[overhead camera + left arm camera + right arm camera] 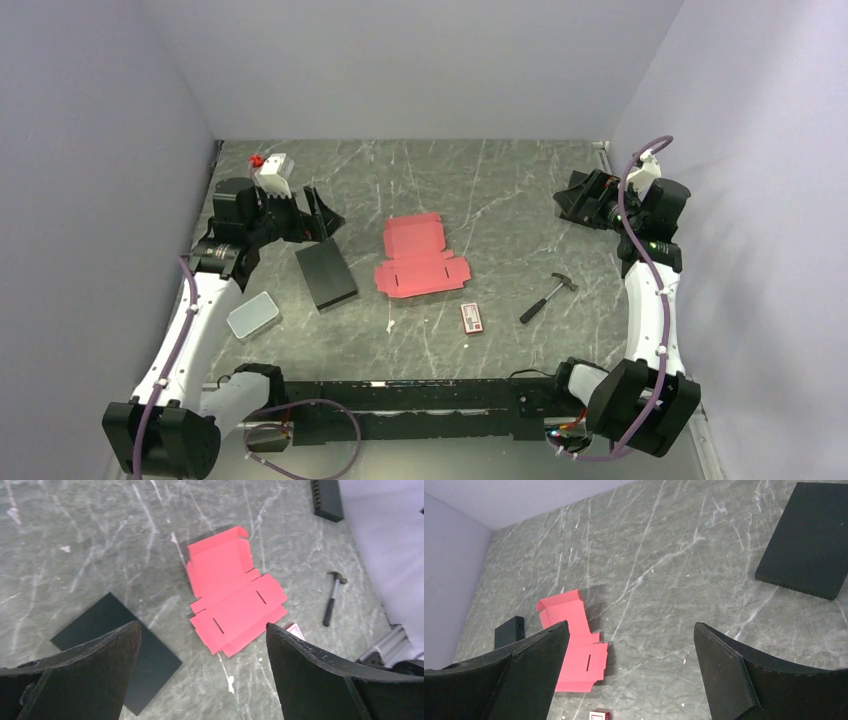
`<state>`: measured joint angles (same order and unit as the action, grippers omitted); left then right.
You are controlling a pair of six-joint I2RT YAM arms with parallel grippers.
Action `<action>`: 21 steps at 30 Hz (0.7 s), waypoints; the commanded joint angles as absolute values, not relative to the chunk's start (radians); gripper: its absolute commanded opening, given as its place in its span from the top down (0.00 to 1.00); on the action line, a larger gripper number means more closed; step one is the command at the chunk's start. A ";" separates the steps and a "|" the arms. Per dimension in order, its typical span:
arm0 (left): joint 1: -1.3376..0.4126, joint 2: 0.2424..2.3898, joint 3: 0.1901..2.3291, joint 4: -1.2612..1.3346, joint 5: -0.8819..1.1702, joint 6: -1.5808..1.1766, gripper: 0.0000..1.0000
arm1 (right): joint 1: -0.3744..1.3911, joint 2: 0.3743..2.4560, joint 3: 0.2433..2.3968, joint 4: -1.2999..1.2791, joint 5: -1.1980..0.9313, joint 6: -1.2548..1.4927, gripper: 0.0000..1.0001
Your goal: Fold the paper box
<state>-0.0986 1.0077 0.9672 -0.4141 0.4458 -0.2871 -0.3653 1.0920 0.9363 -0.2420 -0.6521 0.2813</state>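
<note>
Matt red-pink thin card of the paper box [420, 258], dark grey marble-look counter [510, 190] veined white, smooth with slight sheen, matt black box [326, 274], metal-headed hammer [548, 297], rough matt black left fingers [310, 680]

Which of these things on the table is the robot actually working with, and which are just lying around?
For the job: paper box, unfolded; left gripper, right gripper, both open and empty.
Lying about: black box; hammer; grey tin; red-and-white packet.
</note>
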 commanded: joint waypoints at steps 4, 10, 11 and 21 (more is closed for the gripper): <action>-0.084 1.006 0.934 -0.273 0.680 -0.382 0.01 | -0.369 1.071 0.945 -0.226 -0.695 0.287 0.00; -0.084 1.022 0.874 -0.141 0.801 -0.514 0.01 | -0.363 1.062 0.889 -0.184 -0.854 0.204 0.00; -0.084 1.028 0.857 -0.110 0.808 -0.545 0.01 | -0.356 1.061 0.872 -0.174 -0.902 0.163 0.00; -0.174 1.257 0.845 -0.042 0.560 -0.648 0.01 | -0.235 1.080 0.797 -0.235 -1.193 -0.163 0.00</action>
